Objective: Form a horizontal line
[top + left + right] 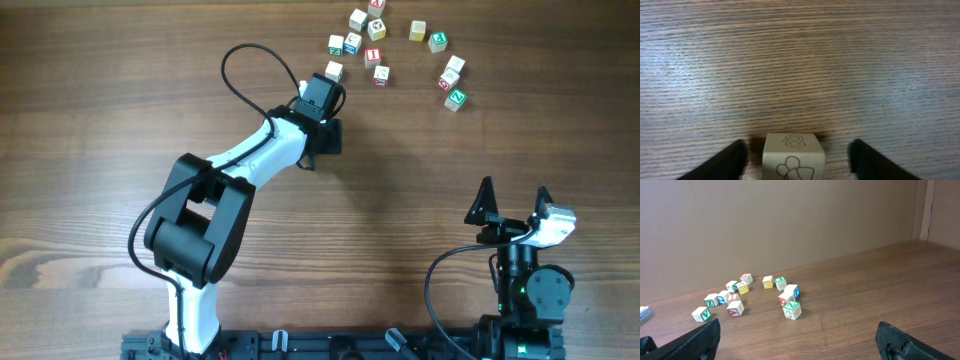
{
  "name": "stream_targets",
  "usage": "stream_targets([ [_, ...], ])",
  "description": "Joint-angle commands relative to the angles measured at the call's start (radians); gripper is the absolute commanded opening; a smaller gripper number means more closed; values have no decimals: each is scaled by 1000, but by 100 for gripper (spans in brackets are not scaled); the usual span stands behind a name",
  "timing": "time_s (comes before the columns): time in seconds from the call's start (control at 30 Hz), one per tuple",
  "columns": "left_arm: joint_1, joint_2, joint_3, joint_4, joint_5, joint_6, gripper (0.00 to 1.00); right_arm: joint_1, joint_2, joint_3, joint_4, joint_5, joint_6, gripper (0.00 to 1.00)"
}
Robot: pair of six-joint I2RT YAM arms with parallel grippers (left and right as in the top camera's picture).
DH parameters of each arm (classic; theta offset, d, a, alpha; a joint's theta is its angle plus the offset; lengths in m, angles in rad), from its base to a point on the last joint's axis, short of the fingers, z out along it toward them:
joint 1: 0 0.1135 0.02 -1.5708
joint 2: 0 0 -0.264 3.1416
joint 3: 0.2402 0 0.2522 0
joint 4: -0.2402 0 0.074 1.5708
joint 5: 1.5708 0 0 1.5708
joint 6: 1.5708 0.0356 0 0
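Note:
Several small pale wooden letter cubes lie scattered at the table's far side, in a left cluster point(352, 43) and a right cluster point(452, 82). No straight row of three touching cubes shows. My left gripper point(330, 82) is open and reaches the nearest cube point(333, 71). In the left wrist view this cube point(793, 156), marked in red-brown, sits on the table between the open fingers point(797, 162) without touching either. My right gripper point(513, 196) is open and empty at the near right, far from the cubes. The right wrist view shows its fingers point(800, 340) wide apart, with the cubes point(792, 309) ahead.
The brown wooden table point(120, 120) carries the cubes. The left arm point(220, 190) stretches diagonally across the middle. A brown wall point(790, 225) stands behind the cubes in the right wrist view.

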Motion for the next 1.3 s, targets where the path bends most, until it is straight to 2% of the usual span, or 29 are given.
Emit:
stream_targets([
  [0.0, -3, -18, -10, 6, 24, 5, 87, 4, -2, -3, 3, -13, -17, 100],
  [0.1, -2, -70, -6, 7, 16, 5, 92, 4, -2, -3, 3, -13, -17, 100],
  [0.17, -2, -108, -6, 3, 17, 4, 87, 4, -2, -3, 3, -13, -17, 100],
  [0.27, -3, -149, -6, -26, 16, -2, 85, 4, -2, -3, 3, -13, -17, 100],
  [0.33, -1, -179, -5, -39, 1, -2, 89, 4, -2, -3, 3, -13, -17, 100],
  [0.4, 5, -238, -5, -62, -39, -2, 97, 4, -2, -3, 3, -13, -17, 100],
  [0.47, 11, -316, -5, -100, -74, -2, 100, 4, -2, -3, 3, -13, -17, 100],
  [0.53, 18, -422, -5, -169, -115, -2, 100, 4, -2, -3, 3, -13, -17, 100],
  [0.63, 21, -601, -5, -340, -135, -2, 100, 4, -2, -3, 3, -13, -17, 100],
  [0.77, 21, -798, -5, -571, -231, -5, 100, 4, -2, -3, 3, -13, -17, 100],
  [0.9, 21, -987, -5, -811, -280, -55, 100, 4, -2, -3, 3, -13, -17, 100],
  [1.07, 21, -1124, -5, -962, -306, -55, 100, 4, -2, -3, 3, -13, -17, 100],
  [1.27, 21, -1194, -5, -970, -306, -55, 100, 4, -2, -3, 3, -13, -17, 100],
])
